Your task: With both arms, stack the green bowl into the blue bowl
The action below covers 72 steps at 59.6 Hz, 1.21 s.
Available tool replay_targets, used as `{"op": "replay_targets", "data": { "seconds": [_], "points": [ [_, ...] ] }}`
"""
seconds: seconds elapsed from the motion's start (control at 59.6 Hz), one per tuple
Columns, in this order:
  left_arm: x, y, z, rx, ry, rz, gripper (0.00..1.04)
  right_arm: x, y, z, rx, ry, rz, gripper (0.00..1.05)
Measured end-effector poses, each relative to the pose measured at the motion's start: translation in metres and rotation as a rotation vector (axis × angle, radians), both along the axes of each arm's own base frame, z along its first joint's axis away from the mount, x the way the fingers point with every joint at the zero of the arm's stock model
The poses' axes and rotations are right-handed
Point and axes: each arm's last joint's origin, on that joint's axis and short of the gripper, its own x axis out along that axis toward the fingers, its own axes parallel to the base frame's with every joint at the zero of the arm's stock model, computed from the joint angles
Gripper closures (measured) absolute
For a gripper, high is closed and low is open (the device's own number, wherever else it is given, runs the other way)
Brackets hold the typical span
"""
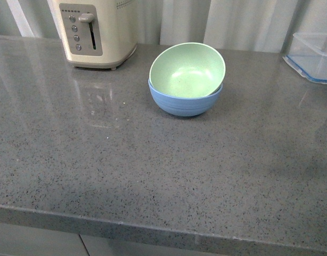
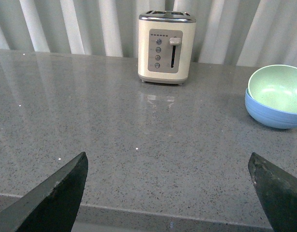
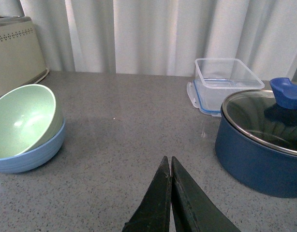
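Note:
The green bowl [image 1: 187, 69] sits tilted inside the blue bowl [image 1: 185, 102] on the grey counter, near the back middle. Both show in the left wrist view, green bowl [image 2: 279, 89] in blue bowl [image 2: 272, 113], and in the right wrist view, green bowl [image 3: 22, 118] in blue bowl [image 3: 30, 154]. My left gripper [image 2: 168, 169] is open and empty, low over the counter's front edge, well away from the bowls. My right gripper [image 3: 169, 164] is shut and empty, over the counter to the right of the bowls. Neither arm shows in the front view.
A cream toaster [image 1: 94, 32] stands at the back left. A clear blue-rimmed container [image 1: 312, 56] sits at the back right. A dark blue pot with a glass lid [image 3: 262, 140] stands close to the right gripper. The counter's front edge [image 1: 153, 226] is near.

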Motion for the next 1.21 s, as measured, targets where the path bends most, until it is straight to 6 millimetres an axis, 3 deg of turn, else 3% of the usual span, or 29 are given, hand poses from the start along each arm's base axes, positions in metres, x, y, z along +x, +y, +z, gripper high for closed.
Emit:
{"op": "replay_targets", "data": {
  "seconds": [0.201,0.52,1.207],
  "points": [
    [0.000,0.000,0.000,0.000,0.000,0.000,0.07,-0.025,-0.014,-0.008,0.001,0.005,-0.006,1.04],
    [0.000,0.000,0.000,0.000,0.000,0.000,0.07,-0.051,-0.014,-0.024,0.001,0.015,-0.002,1.04],
    [0.000,0.000,0.000,0.000,0.000,0.000,0.07,-0.078,-0.014,-0.016,0.001,-0.014,-0.002,1.04]
  ]
}}
